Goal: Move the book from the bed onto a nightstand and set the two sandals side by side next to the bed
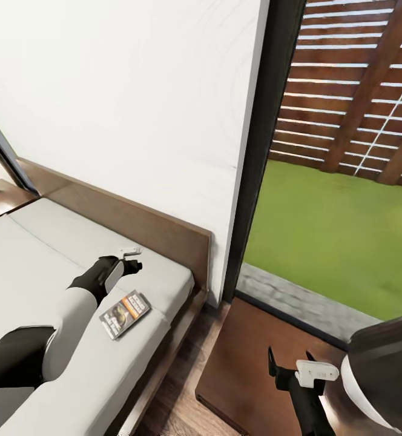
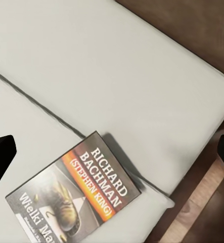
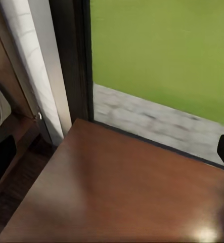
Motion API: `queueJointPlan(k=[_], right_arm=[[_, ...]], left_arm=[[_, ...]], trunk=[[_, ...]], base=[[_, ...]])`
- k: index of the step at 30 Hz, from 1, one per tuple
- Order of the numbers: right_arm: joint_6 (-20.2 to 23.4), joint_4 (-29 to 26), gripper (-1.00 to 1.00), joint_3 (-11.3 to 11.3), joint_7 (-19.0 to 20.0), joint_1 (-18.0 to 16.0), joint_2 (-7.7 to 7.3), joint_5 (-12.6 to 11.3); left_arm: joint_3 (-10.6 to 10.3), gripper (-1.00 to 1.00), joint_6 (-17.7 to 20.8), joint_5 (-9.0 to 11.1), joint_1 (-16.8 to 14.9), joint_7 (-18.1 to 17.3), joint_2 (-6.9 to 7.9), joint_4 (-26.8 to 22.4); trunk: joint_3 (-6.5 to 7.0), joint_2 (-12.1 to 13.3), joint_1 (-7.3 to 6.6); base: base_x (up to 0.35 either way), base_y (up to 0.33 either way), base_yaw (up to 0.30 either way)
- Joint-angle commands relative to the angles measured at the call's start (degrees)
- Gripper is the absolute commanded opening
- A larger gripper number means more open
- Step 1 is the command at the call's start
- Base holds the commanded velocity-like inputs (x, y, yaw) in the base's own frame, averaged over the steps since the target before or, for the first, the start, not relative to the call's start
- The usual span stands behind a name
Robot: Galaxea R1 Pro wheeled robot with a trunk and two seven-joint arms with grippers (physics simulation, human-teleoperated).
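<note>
Right now my left fingers (image 1: 130, 259) hang spread apart over the bed (image 1: 37, 266), grasping nothing. The book (image 1: 125, 313) lies flat on the pale mattress just short of those fingers, toward my own body, near the mattress corner and close to the wooden frame. From the left wrist camera the book (image 2: 74, 192) sits between my two dark fingertips (image 2: 0, 157), cover up, with white lettering and an orange band, and the mattress seam runs past it. My right fingers (image 1: 290, 362) are also released, spread wide and empty above the nightstand (image 1: 249, 363), whose glossy brown top lies directly under them. Beyond those fingers stands the dark window frame (image 1: 258, 151), with grass (image 1: 334, 242) and a slatted fence (image 1: 358, 85) outside.
</note>
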Motion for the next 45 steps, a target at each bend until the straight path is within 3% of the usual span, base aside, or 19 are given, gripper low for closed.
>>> queueJointPlan(k=[1, 12, 45], right_arm=[[0.0, 0.0, 1.00, 0.1, -0.3, 0.0, 0.00, 0.3], [0.0, 0.0, 1.00, 0.1, -0.3, 0.0, 0.00, 0.3], [-0.1, 0.1, 1.00, 0.1, -0.3, 0.0, 0.00, 0.3]], left_arm=[[0.1, 1.00, 0.3, 0.6, 0.0, 0.3, 0.15, -0.1], [0.0, 1.00, 0.3, 0.6, 0.1, 0.3, 1.53, -0.1], [0.0, 1.00, 0.2, 0.6, 0.2, 0.3, 1.66, -0.1]], trunk=[[-0.32, -0.5, 0.23], [-3.27, -4.9, 2.65], [-12.14, -18.1, 9.89]], base=[[0.000, 0.000, 0.000], [0.000, 0.000, 0.000], [0.000, 0.000, 0.000]])
